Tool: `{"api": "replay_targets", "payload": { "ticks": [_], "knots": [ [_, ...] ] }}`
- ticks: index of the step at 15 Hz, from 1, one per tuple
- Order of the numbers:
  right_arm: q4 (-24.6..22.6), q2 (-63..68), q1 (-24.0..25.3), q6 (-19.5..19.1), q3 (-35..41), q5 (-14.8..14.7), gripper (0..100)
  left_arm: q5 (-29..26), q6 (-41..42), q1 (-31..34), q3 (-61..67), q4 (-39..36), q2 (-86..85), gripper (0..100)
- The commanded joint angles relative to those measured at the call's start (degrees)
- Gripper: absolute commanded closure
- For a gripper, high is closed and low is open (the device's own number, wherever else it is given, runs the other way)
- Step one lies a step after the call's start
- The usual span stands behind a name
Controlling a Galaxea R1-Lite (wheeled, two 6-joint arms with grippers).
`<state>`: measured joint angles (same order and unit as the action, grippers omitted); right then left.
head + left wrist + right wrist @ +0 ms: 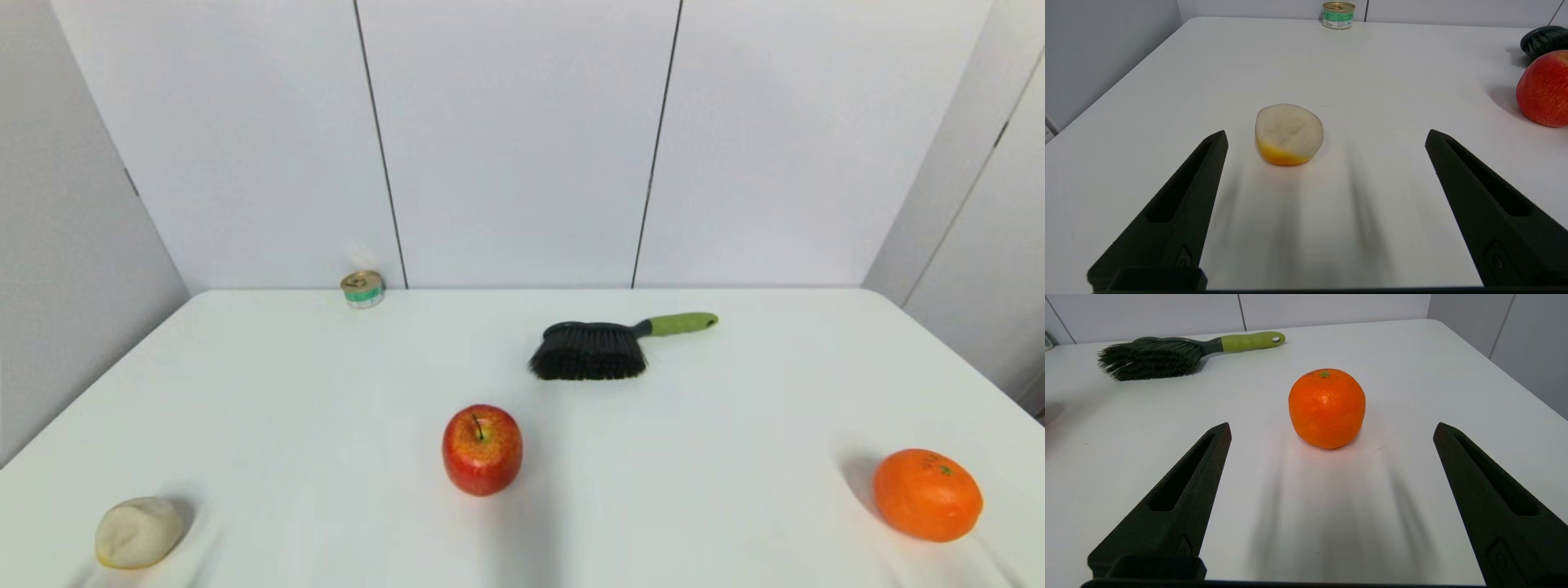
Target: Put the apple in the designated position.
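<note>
Both grippers spread wide, holding nothing: my left gripper faces beige lump, right gripper faces orange. Apple lower centre of head frame, untouched. Reach from left, straddle widest girth, clamp gently, glossy skin likely slips.

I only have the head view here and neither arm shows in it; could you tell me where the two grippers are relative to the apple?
Observer: The left gripper is open and empty, low over the table, facing the pale lump; the apple sits off to its side, untouched.
Operator: Thank you. And the right one, please?
Observer: The right gripper is also open and empty, facing the orange fruit, with the brush farther off beyond it.
Operator: Does that pale lump look uniform to you?
Observer: No; in the left wrist view its lower edge is yellow-orange where it meets the table.
</note>
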<state>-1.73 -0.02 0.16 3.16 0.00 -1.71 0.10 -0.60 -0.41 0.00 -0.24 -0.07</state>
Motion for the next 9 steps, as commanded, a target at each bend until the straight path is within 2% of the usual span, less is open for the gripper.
{"api": "replay_targets", "payload": {
  "ticks": [1,3,5,9],
  "knots": [
    [0.0,0.0,0.0,0.0,0.7,0.0,0,0.0,0.0,0.0,0.0,-0.1,0.1,0],
    [0.1,1.3,0.0,-0.6,-0.2,0.1,0,0.0,0.0,0.0,0.0,0.1,0.1,0],
    [-0.6,9.2,0.0,-1.8,-6.3,0.7,0,0.0,0.0,0.0,0.0,0.1,0.1,0],
    [-0.8,29.0,4.1,-10.5,-21.2,1.1,0,0.0,0.0,0.0,0.0,0.1,0.1,0]
  ]
}}
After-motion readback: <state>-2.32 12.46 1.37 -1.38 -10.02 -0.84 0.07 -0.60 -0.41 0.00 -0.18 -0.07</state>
